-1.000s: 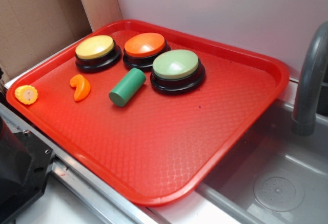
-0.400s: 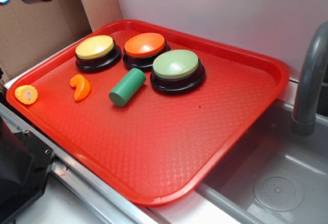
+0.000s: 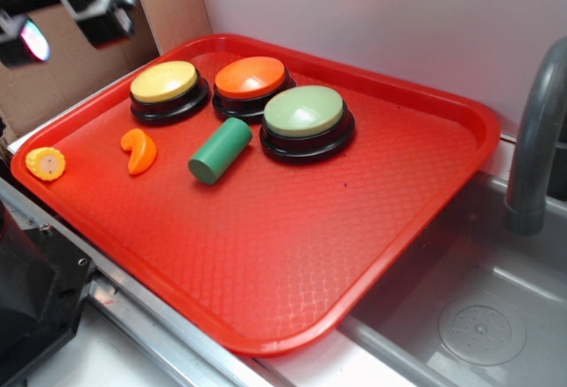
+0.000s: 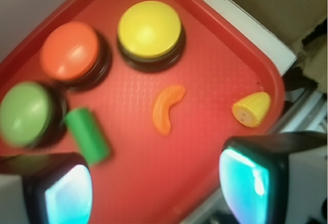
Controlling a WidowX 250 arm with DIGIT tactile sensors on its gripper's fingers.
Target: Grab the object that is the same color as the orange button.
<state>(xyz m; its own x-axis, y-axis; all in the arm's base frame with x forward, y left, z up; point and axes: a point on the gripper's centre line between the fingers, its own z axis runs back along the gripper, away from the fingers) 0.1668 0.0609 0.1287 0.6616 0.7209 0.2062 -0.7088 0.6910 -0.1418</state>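
The small orange crescent piece lies on the red tray at its left side; it also shows in the wrist view. The orange button with its black base stands at the back of the tray, between the yellow and green buttons, and shows in the wrist view. My gripper hangs high at the top left, above and behind the tray's left edge, far from the crescent. Its jaws stand wide apart and empty; in the wrist view the gripper frames bare tray below the crescent.
A yellow-topped button and a pale green-topped button flank the orange one. A green cylinder lies right of the crescent. A yellow corn disc sits on the tray's left rim. A grey sink and faucet are at right.
My gripper has come further into view at the top left, moving right and down towards the tray. The things on the tray have not moved.
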